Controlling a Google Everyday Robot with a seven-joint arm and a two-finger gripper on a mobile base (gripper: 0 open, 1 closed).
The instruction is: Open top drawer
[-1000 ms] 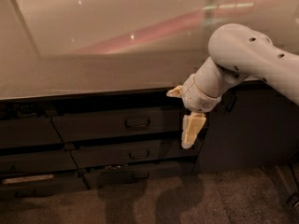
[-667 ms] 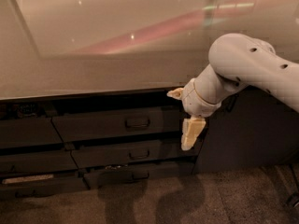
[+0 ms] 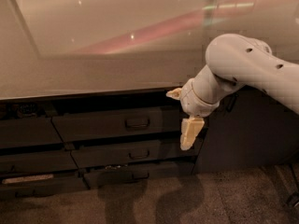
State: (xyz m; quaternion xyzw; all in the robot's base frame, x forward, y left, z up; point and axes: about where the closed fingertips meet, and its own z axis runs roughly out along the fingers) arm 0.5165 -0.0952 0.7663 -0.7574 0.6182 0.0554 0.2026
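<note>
Gripper [image 3: 177, 121], apparently spread, beside top drawer [image 3: 93, 127]

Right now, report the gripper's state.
Gripper: open, holding nothing, at the right end of the top drawer, right of its handle.

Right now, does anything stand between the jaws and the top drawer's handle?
Nothing visible does. The gripper hangs before the right end of the top drawer, jaws open; only bare drawer front lies between it and the handle.
</note>
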